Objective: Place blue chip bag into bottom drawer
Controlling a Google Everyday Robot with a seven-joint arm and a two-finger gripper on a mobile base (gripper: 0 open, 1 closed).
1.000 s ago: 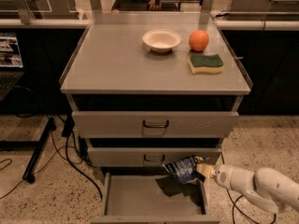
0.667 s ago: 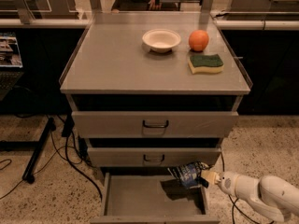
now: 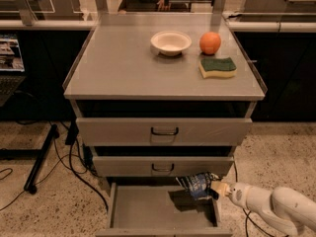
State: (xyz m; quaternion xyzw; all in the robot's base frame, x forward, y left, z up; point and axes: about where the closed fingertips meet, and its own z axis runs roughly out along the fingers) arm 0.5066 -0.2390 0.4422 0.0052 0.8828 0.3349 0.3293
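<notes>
1. At the bottom centre of the frame the bottom drawer (image 3: 143,212) is seen pulled out. Its grey floor and low front lip are exposed.
2. A white arm (image 3: 269,207) is seen entering from the lower right corner, reaching left toward the drawer's right side.
3. The hand (image 3: 215,189) is noted at the arm's tip, over the right rear corner of the bottom drawer. It is closed on the right end of the blue chip bag (image 3: 196,184).
4. The blue chip bag is held crumpled above the right rear of the drawer floor, just under the front of the middle drawer (image 3: 123,166). A dark shadow is cast on the drawer floor below it. Contact with the floor cannot be made out.
5. The middle drawer and the top drawer (image 3: 113,131) are seen above, each with a dark loop handle at its centre.
6. Speckled floor (image 3: 34,209) is seen on both sides. Dark cables (image 3: 63,154) and a black stand leg (image 3: 42,154) are recorded at lower left.
7. On the tabletop (image 3: 118,68), toward the upper right, a green-and-yellow sponge (image 3: 217,67) is found nearest.
8. Just behind it an orange (image 3: 210,42) is placed. A white bowl (image 3: 171,42) is set to the orange's left, apart from it.
</notes>
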